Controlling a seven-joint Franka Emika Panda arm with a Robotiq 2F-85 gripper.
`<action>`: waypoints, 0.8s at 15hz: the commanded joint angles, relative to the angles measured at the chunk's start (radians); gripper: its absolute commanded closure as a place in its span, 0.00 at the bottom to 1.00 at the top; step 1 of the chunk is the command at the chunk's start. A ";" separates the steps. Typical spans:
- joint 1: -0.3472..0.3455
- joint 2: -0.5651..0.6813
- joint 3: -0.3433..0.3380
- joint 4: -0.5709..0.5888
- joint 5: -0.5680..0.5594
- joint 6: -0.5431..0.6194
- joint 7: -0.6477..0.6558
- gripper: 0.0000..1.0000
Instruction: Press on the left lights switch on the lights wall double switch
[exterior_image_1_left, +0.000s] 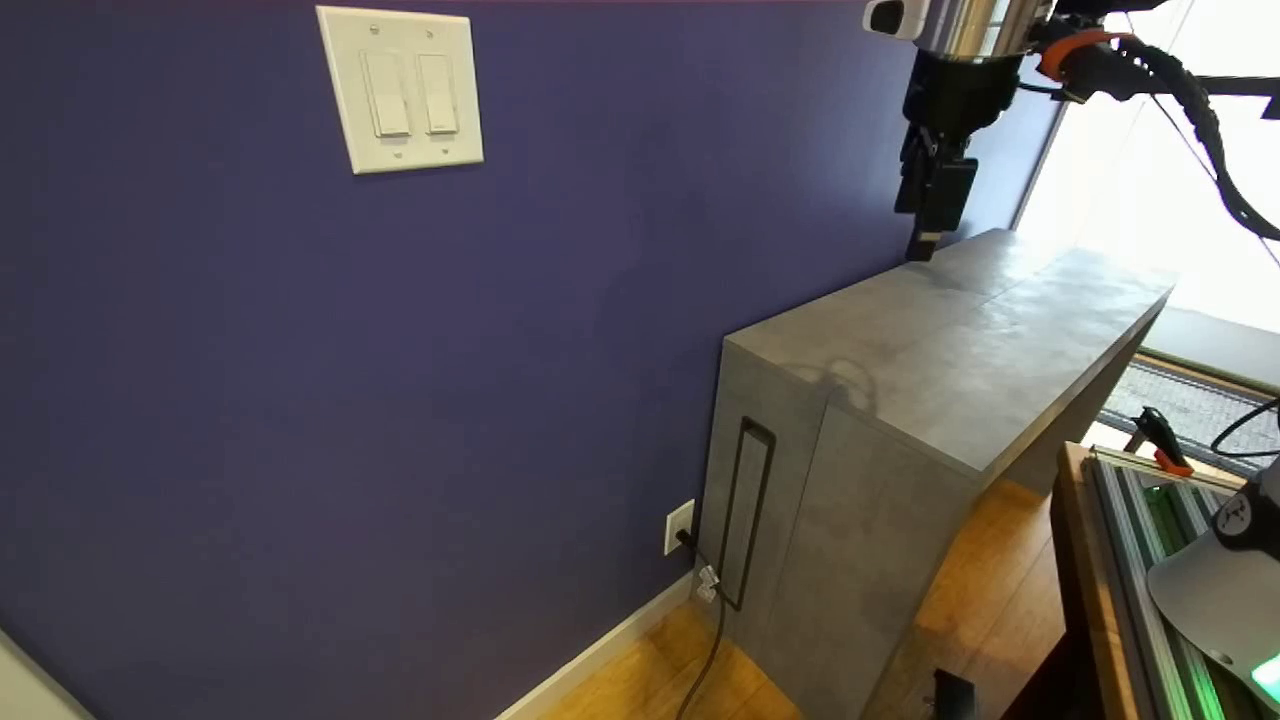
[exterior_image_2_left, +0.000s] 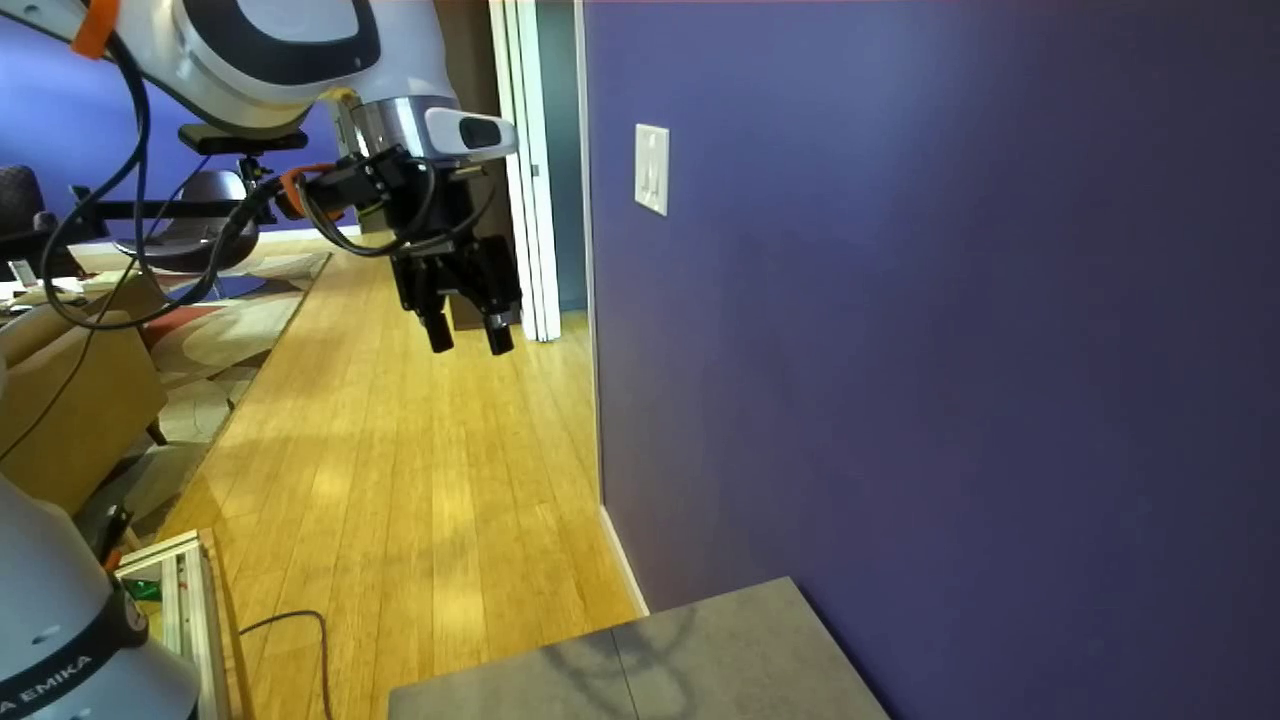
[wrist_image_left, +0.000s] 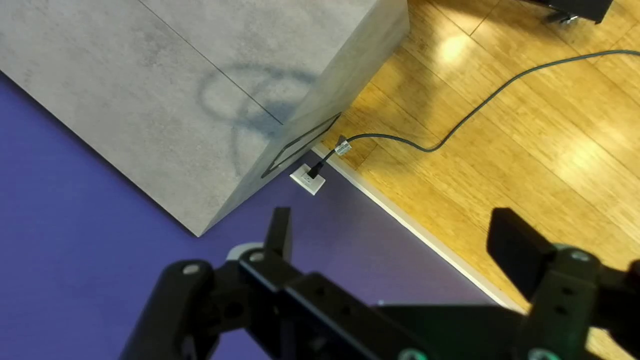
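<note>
The lights wall double switch (exterior_image_1_left: 411, 82) is a white, nearly square plate high on the purple wall in an exterior view. Its left lights switch (exterior_image_1_left: 387, 93) is the left of two tall white paddles. The plate also shows at a steep angle in an exterior view (exterior_image_2_left: 643, 150), where its paddles are too small to tell apart. My gripper (exterior_image_2_left: 470, 342) points down, open and empty, apart from the plate and lower than it. It also hangs above the grey desk's far part in an exterior view (exterior_image_1_left: 922, 240). In the wrist view the jaws (wrist_image_left: 392, 220) are wide apart; the switch is out of view.
A grey desk (exterior_image_1_left: 900, 340) stands against the purple wall (exterior_image_1_left: 560, 300). A small white socket plate (wrist_image_left: 307, 180) with a plugged black cable (wrist_image_left: 450, 137) sits low beside it. A door frame (exterior_image_2_left: 535, 200) stands beyond the wall's edge. The robot base (exterior_image_2_left: 80, 620) is on a stand.
</note>
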 joint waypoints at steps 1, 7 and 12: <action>0.024 0.003 -0.006 -0.001 0.020 0.017 0.017 0.00; 0.112 0.046 0.012 0.050 0.338 0.013 0.188 0.00; 0.133 0.099 0.025 0.102 0.545 0.074 0.311 0.00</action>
